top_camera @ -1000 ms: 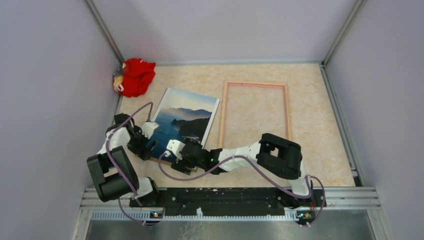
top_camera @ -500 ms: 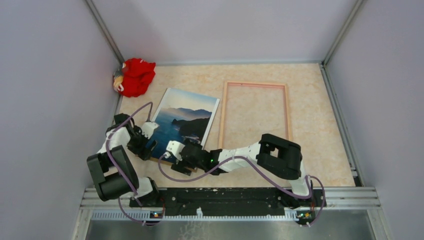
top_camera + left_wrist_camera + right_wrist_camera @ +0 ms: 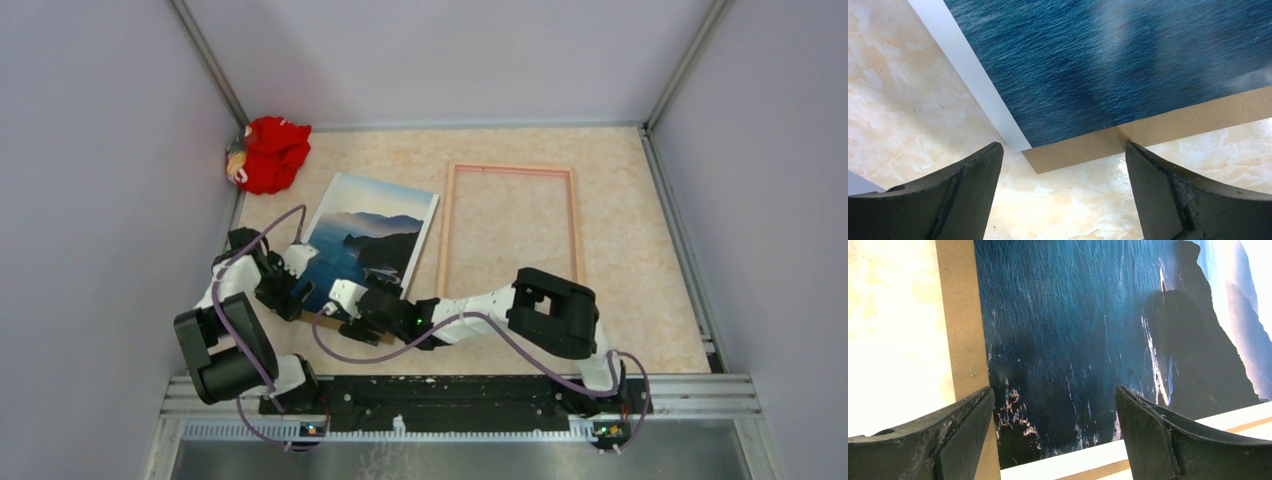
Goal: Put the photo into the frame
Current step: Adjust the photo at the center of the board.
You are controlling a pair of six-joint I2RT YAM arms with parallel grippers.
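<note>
Photo lies on brown backing board, beside frame; left end effector and right end effector spread, empty. Advice: pinch photo edge alone, leave board

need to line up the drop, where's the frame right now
In the top view the frame lies flat right of centre, just right of the photo.

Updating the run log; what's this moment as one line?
left pincer: open over photo corner; right pincer: open over photo; photo: on backing board, beside frame; frame: flat, unfilled
</note>
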